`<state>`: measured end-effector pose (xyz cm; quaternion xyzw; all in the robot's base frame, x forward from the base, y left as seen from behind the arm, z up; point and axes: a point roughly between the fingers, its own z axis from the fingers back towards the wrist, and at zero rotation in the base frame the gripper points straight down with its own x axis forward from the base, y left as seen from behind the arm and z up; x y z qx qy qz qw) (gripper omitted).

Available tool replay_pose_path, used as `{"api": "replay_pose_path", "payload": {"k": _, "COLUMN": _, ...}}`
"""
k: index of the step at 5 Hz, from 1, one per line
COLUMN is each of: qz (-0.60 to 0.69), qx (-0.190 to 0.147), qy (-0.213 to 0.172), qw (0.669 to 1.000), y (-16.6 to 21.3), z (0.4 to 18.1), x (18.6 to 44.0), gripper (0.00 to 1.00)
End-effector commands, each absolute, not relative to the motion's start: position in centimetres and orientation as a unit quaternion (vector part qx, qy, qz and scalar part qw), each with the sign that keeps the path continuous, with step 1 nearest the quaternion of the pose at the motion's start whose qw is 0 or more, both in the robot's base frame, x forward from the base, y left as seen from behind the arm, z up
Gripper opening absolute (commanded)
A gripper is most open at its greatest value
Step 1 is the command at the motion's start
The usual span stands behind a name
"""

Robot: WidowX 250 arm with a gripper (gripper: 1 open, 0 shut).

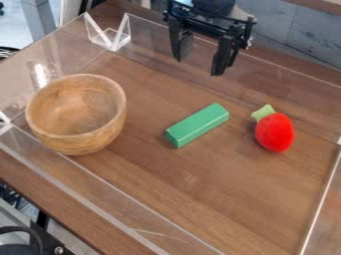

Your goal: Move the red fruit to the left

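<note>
The red fruit (276, 131) is a small bright red strawberry with a green leafy top, lying on the wooden table at the right. My black gripper (201, 55) hangs at the top centre, pointing down, well above and to the left of the fruit. Its two fingers stand apart, open, with nothing between them.
A round wooden bowl (76, 113) sits at the left. A green rectangular block (197, 126) lies between the bowl and the fruit. Low clear acrylic walls (160, 239) fence the work area, with a folded clear piece (107, 35) at the back left.
</note>
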<state>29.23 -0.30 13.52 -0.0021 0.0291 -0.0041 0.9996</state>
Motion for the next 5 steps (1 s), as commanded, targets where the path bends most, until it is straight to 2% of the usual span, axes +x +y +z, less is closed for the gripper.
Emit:
{"api": "replay_pose_path", "payload": {"k": 1, "qz": -0.010, "qx": -0.007, "qy": 0.040, "qw": 0.999, "y": -1.8, "z": 13.2, "x": 29.5, "gripper": 1.00}}
{"api": "replay_pose_path", "payload": {"k": 3, "qz": -0.052, "qx": -0.013, "qy": 0.049, "qw": 0.997, "y": -8.7, "z": 12.2, "x": 30.3, "gripper": 1.00}}
{"api": "replay_pose_path", "payload": {"k": 5, "qz": -0.104, "qx": 0.002, "qy": 0.059, "qw": 0.993, "y": -13.2, "z": 10.7, "x": 30.1, "gripper": 1.00}}
